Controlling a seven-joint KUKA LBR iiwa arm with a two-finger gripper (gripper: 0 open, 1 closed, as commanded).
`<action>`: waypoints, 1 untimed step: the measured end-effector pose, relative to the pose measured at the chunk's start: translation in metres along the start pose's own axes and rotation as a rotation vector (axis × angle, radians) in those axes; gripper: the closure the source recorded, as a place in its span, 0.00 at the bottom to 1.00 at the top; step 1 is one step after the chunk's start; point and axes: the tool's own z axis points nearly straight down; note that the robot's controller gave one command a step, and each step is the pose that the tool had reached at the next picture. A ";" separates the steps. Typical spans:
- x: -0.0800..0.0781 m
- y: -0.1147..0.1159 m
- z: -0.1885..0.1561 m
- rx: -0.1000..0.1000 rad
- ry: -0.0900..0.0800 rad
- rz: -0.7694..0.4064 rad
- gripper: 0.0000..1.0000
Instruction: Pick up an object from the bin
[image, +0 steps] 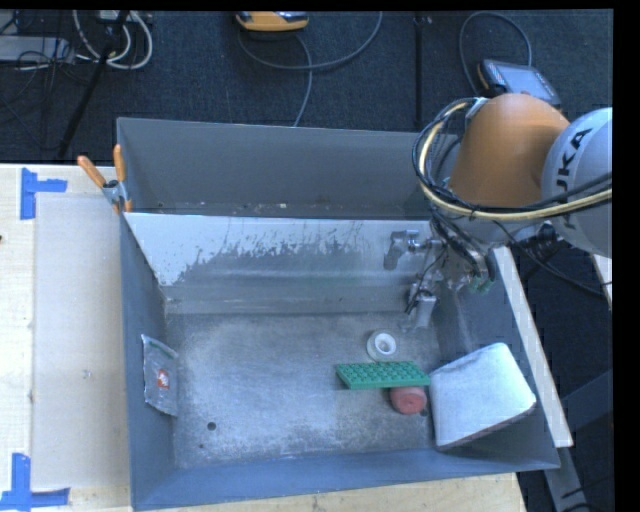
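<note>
Nearest, item one: small white ring (381, 346), lying flat on the bin floor toward the right wall, about midway between back and front. The gripper (421, 303) hangs just behind it and slightly to its right, apart from it. Whether the tool is spread or pressed together cannot be told, and nothing is seen held in it.

Item two: green studded building plate (383, 375), flat, just in front of the ring.

Item three: reddish round piece (407, 401), at the plate's front edge, beside item four.

Item four: white foam-like block (482, 395), propped in the front right corner.

Item five: clear plastic packet (160, 375), by the left wall, well apart from the rest.

Hazards, as judged: the ring is low and slight, so an off-centre descent could push it against the plate or close on nothing. The block crowds the right side.

Carrier: grey metal bin (280, 440), floor dusted pale, back wall streaked.

Surroundings: dark carpet (300, 95) behind, with cables (110, 40).
</note>
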 end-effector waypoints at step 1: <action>0.060 0.007 0.071 -0.002 0.012 0.041 0.00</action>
